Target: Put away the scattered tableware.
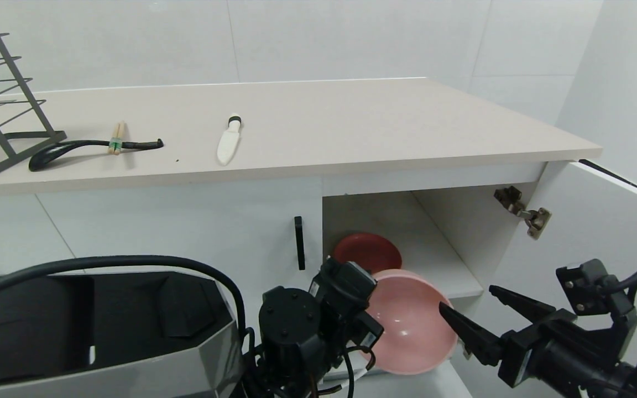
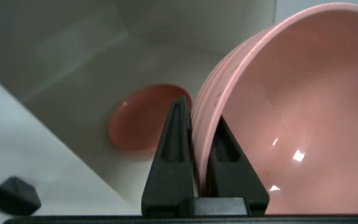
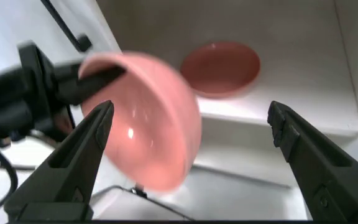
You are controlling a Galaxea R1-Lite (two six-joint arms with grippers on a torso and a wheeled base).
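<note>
Pink bowl (image 1: 412, 326) rim clamped in left gripper (image 2: 199, 124) jaws; red plate (image 1: 367, 251) farther, on cabinet shelf (image 1: 454, 273); right gripper (image 1: 468, 298) jaws wide.

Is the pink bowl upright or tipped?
Tipped: the left gripper holds the round pink bowl by its rim, steeply tilted.

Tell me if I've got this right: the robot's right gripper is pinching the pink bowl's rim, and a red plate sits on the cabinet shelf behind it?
Not quite: it is the left gripper that pinches the pink bowl by its rim, as the left wrist view shows. The right gripper is open beside the bowl. The red plate does sit on the cabinet shelf behind it.
</note>
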